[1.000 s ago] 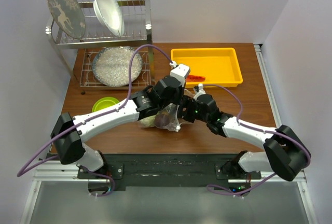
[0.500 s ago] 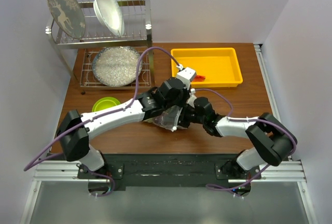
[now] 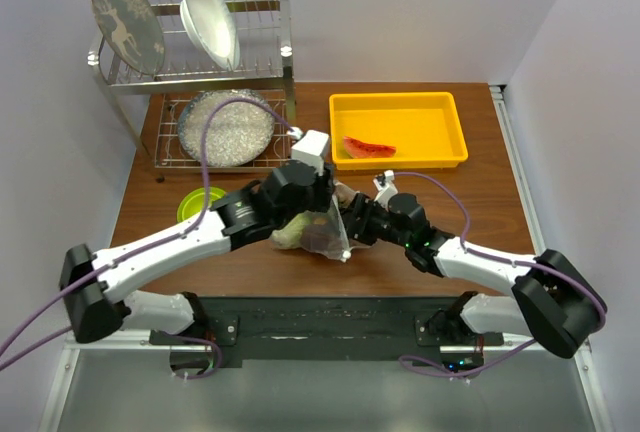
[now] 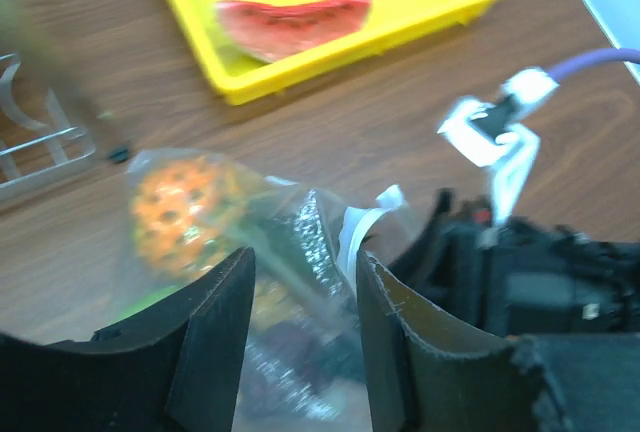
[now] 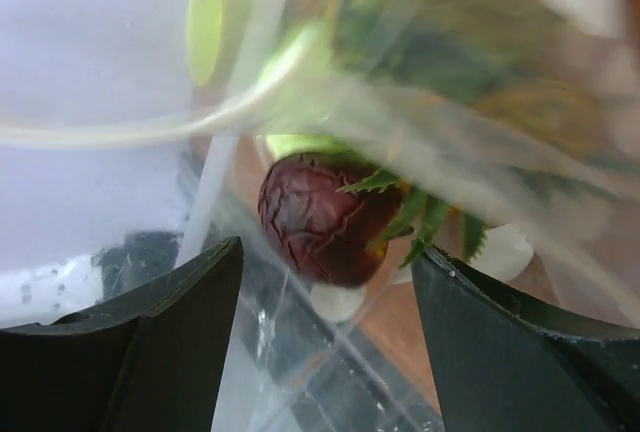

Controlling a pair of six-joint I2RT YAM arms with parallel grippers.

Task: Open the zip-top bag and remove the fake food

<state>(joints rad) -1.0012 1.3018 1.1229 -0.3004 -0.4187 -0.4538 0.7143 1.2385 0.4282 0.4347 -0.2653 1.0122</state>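
The zip-top bag (image 3: 318, 232) lies crumpled at the table's middle, with the orange pineapple (image 4: 182, 208), a dark purple-red ball (image 5: 318, 214) and green leaves (image 5: 425, 214) inside. A red watermelon slice (image 3: 368, 147) lies in the yellow tray (image 3: 445, 142); the left wrist view also shows the slice (image 4: 290, 24). My left gripper (image 3: 314, 212) hovers just above the bag, and its jaws (image 4: 300, 277) stand open with bag plastic between them. My right gripper (image 3: 352, 220) is at the bag's right edge, open (image 5: 328, 252), with clear film between its fingers.
A lime-green bowl (image 3: 200, 200) sits left of the bag, partly under my left arm. A dish rack (image 3: 200, 82) with plates stands at the back left. My right arm's wrist (image 4: 530, 282) is close beside my left gripper.
My left gripper has moved only a little and is still above the bag; the watermelon slice now lies alone in the tray. The right gripper stays at the bag.
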